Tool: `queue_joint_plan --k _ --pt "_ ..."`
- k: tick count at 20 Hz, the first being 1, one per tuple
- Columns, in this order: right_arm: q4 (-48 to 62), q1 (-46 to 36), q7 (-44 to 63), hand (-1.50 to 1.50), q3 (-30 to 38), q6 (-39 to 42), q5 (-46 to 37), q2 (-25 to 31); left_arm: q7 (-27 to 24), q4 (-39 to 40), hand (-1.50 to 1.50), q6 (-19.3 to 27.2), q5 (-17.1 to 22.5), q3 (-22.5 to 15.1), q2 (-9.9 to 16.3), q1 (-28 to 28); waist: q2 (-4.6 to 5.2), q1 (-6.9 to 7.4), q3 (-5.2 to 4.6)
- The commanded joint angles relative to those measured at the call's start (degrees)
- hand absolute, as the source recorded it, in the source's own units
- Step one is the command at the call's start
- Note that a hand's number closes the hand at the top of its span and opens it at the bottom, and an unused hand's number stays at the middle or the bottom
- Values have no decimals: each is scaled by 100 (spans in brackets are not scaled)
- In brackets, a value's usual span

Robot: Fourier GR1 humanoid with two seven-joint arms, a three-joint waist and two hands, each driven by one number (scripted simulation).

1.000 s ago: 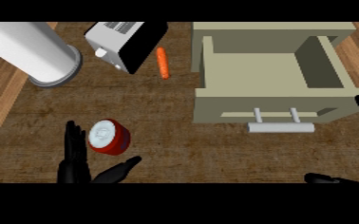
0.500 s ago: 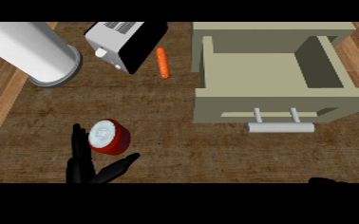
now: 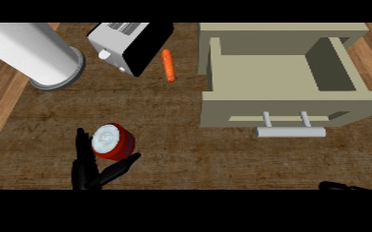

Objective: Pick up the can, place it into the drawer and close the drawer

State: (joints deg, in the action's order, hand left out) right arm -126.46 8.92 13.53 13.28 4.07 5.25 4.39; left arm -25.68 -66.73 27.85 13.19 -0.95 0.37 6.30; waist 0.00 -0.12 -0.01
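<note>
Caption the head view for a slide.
Left hand open around the red can on the counter; the drawer stands open to the right.

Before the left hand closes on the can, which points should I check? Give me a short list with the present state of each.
1. Left hand beside the can, fingers on one side, thumb on the other: ok.
2. Fingers curled round the can: not ok, straight.
3. Can upright on the counter: ok.
4. Drawer open, nothing seen inside: ok.
5. Carrot off the line from can to drawer: ok.
6. Right hand state: cannot tell, only its tip shows.
</note>
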Motion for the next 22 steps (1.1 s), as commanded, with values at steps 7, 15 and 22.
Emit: queue_joint_plan --k 7,15,22 --pt "23 -161 127 -150 312 134 244 76 -218 937 -150 -651 175 385 257 -624 -2 1 1" --pt "-203 -149 293 -150 344 77 86 31 -311 1808 -150 -1254 200 540 499 -1513 3 -15 -1" --pt "-501 -106 547 -150 363 139 184 20 -778 2428 150 -1622 252 638 240 -1975 1 -19 -1"
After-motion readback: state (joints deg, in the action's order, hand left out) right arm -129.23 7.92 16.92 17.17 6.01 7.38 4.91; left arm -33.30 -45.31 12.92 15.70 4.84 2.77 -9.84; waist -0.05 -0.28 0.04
